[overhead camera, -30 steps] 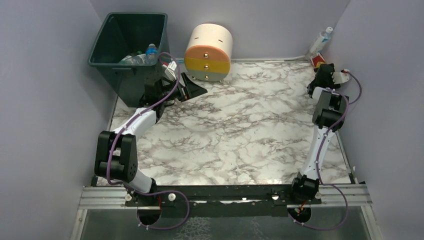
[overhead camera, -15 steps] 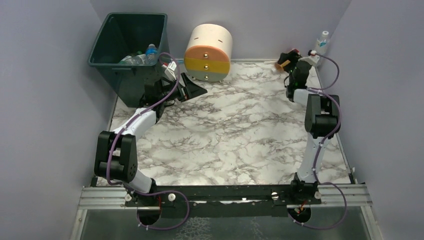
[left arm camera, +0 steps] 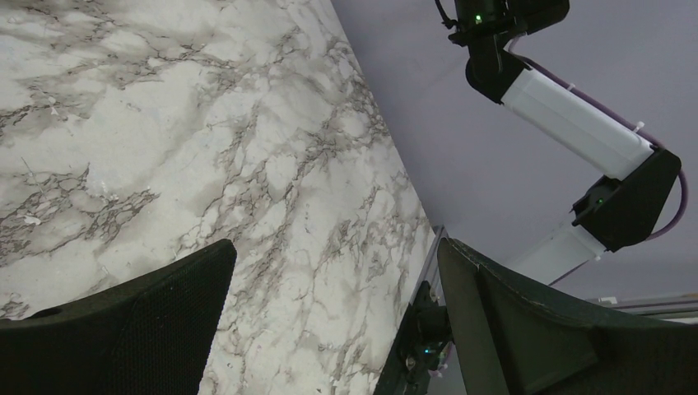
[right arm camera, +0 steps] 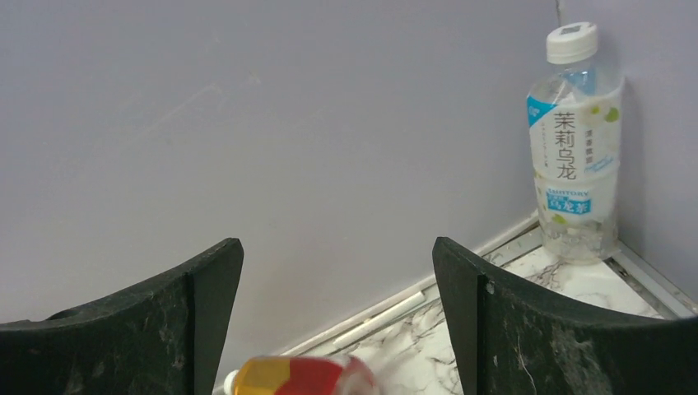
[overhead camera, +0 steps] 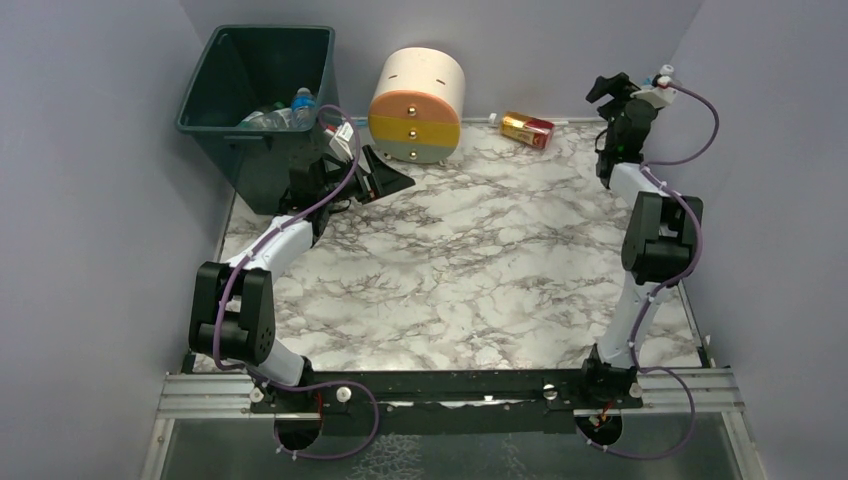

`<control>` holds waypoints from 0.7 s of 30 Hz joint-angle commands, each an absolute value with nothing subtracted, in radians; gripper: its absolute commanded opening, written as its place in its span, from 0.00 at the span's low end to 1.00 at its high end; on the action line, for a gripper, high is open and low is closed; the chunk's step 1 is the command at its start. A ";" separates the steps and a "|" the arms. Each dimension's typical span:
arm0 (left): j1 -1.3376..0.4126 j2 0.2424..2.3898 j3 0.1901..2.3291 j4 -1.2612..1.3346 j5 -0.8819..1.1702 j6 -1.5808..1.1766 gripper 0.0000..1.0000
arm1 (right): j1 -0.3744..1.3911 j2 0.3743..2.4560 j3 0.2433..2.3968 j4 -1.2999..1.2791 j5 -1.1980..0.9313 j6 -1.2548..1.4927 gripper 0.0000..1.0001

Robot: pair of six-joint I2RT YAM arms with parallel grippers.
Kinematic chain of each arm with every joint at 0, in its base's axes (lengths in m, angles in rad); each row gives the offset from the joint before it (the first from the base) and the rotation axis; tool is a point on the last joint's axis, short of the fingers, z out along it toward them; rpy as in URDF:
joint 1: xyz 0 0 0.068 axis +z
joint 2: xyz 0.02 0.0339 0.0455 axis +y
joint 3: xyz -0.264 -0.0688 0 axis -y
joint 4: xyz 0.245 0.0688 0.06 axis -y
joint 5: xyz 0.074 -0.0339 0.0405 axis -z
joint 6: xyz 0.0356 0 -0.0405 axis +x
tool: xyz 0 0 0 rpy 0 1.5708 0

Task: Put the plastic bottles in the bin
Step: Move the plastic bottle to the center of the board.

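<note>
Even, soft light; foreground bottle (right arm camera: 300,376) blurred.

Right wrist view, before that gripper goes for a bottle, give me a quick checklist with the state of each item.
1. Right gripper open and empty: ok, jaws spread wide, nothing between them.
2. Target in view: ok, the yellow-orange plastic bottle with a red label lies on its side near the back wall.
3. That bottle at rest: cannot tell, blurred in the wrist view.
4. Clear white-capped plastic bottle upright in the corner: ok, apart from the fingers.
5. Left gripper out of the way: ok, open and empty near the tall dark green plastic bin.
6. Bin has room: ok.
</note>
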State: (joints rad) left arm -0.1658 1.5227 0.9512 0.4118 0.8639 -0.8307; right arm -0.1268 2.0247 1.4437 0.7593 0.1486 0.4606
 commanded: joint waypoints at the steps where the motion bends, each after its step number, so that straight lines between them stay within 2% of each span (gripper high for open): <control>1: -0.164 1.497 0.937 0.428 0.840 -0.837 0.99 | -0.132 2.133 1.606 0.613 0.113 0.406 0.89; 4: -0.166 1.498 0.938 0.428 0.839 -0.836 0.99 | -0.136 2.254 1.816 0.493 -0.027 0.393 0.89; 9: -0.166 1.506 0.937 0.427 0.838 -0.833 0.99 | -0.135 2.403 1.979 0.412 -0.198 0.406 0.88; 16: -0.170 1.514 0.940 0.427 0.839 -0.831 0.99 | -0.129 2.527 2.055 0.399 -0.366 0.407 0.87; 21: -0.170 1.511 0.937 0.426 0.840 -0.828 0.99 | -0.100 2.521 1.972 0.485 -0.465 0.411 0.87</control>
